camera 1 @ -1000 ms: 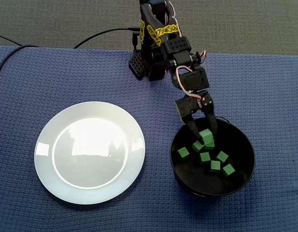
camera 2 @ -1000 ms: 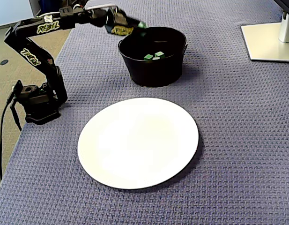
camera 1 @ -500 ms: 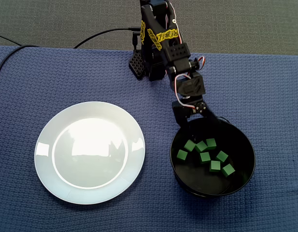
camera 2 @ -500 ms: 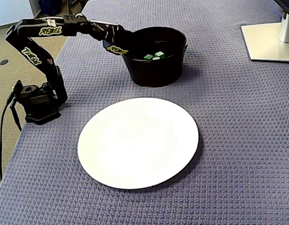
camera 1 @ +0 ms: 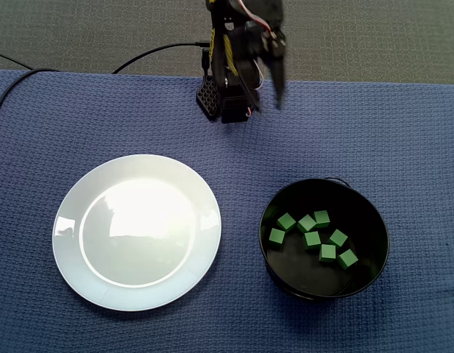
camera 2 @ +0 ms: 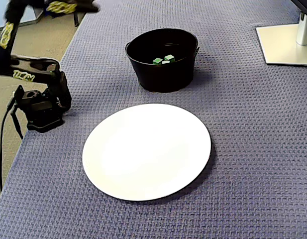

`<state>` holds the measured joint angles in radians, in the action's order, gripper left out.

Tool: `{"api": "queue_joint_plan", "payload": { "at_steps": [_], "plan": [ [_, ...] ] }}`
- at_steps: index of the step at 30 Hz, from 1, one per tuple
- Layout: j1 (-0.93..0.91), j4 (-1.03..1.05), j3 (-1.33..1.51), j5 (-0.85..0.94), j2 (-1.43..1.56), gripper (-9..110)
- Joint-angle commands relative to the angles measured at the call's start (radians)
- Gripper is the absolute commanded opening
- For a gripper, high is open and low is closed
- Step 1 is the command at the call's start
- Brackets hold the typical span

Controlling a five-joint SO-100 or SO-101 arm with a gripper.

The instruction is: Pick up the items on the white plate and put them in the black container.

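The white plate [camera 1: 137, 232] [camera 2: 147, 150] lies bare on the blue cloth, with nothing on it. To its right in the top-down fixed view stands the black container [camera 1: 285, 283] [camera 2: 163, 74], holding several green cubes [camera 1: 312, 238] [camera 2: 163, 59]. My gripper [camera 1: 268, 107] [camera 2: 85, 14] is folded back high over the arm's base, far from both plate and container. It is motion-blurred, its fingers appear spread, and nothing is held between them.
The arm's base [camera 1: 225, 103] [camera 2: 41, 112] sits at the cloth's edge, with a black cable [camera 1: 153, 51] trailing off it. A white monitor stand [camera 2: 287, 42] occupies the far corner. Beyond the cloth is grey carpet.
A green cube dropped from the gripper into the container. The arm then pulled out of the container and swung up and back over its base.
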<state>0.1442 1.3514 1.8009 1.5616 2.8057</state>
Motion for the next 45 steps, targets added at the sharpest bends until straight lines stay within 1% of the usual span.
{"api": "queue_joint_plan", "payload": {
  "at_steps": [1,3,7,11,15,16,18,22,29,32,36,45],
  "plan": [
    [-0.094,0.222,0.256,0.143,0.290,0],
    [-0.098,0.285,0.380,0.129,0.370,0],
    [-0.135,0.193,0.649,0.077,0.370,0],
    [-0.143,0.192,0.917,0.130,0.370,0],
    [-0.147,0.040,1.197,0.167,0.370,0],
    [-0.152,0.103,1.197,0.198,0.371,0],
    [-0.117,0.152,1.197,0.121,0.371,0],
    [-0.087,0.170,1.197,0.046,0.371,0],
    [-0.100,0.181,1.195,-0.055,0.371,2],
    [-0.146,0.181,1.195,-0.054,0.371,7],
    [-0.179,0.181,1.195,-0.054,0.373,7],
    [-0.179,0.181,1.195,-0.054,0.373,7]
  ]
}}
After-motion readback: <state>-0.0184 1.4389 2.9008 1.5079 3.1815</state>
